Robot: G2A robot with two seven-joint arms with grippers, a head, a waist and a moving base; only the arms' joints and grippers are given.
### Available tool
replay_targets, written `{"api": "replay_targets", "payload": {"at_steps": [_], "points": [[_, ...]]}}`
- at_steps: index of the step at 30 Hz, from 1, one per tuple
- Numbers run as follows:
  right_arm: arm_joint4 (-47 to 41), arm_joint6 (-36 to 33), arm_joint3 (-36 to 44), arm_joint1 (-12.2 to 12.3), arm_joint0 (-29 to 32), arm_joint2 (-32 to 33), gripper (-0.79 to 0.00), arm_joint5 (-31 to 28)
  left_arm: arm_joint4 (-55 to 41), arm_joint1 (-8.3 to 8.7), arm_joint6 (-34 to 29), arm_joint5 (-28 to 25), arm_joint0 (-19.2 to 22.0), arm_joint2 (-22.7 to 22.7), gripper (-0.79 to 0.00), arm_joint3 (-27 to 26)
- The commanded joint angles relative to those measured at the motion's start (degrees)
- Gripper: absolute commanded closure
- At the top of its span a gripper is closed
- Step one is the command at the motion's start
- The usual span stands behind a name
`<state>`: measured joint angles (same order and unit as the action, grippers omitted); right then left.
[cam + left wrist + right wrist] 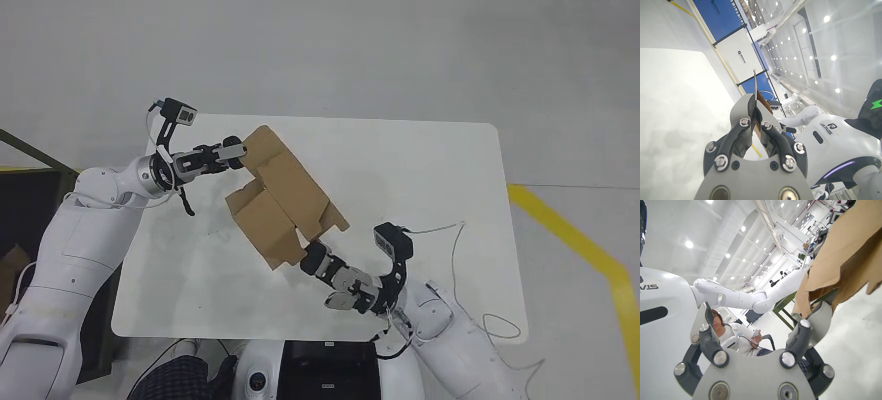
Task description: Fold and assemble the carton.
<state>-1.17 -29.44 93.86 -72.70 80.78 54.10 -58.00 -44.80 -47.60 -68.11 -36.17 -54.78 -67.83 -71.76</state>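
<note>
Held by left gripper [754, 108] pinching one flap edge of the cardboard carton [285, 195], right gripper [312, 257] wide open, empty, at its lower corner; could twist loose or tear.

white bench [420, 180] with rounded corners, yellow floor line [565, 228] off its right side, dark green metal frame [22, 146] at left, blue-and-white partition panels [734, 49] behind
</note>
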Motion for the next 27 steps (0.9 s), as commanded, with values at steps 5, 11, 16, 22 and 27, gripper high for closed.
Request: {"api": "replay_targets", "payload": {"at_steps": [5,11,16,22,27], "points": [[9.91,3.56,-0.77,-0.11,-0.93,1.47,-0.785,0.00,0.00,0.00,0.00,0.00,0.00,0.00,0.000,0.00],[18.00,8.90,-1.57,-0.17,-1.96,1.49,-0.785,0.00,0.00,0.00,0.00,0.00,0.00,0.00,0.000,0.00],[21.14,14.99,-4.52,-0.35,-3.25,0.81,-0.785,0.00,0.00,0.00,0.00,0.00,0.00,0.00,0.000,0.00],[22.21,20.21,-7.66,-0.57,-4.96,-1.23,-0.785,0.00,0.00,0.00,0.00,0.00,0.00,0.00,0.000,0.00],[21.34,23.10,-10.73,-0.68,-6.62,-2.74,-0.785,0.00,0.00,0.00,0.00,0.00,0.00,0.00,0.000,0.00]]}}
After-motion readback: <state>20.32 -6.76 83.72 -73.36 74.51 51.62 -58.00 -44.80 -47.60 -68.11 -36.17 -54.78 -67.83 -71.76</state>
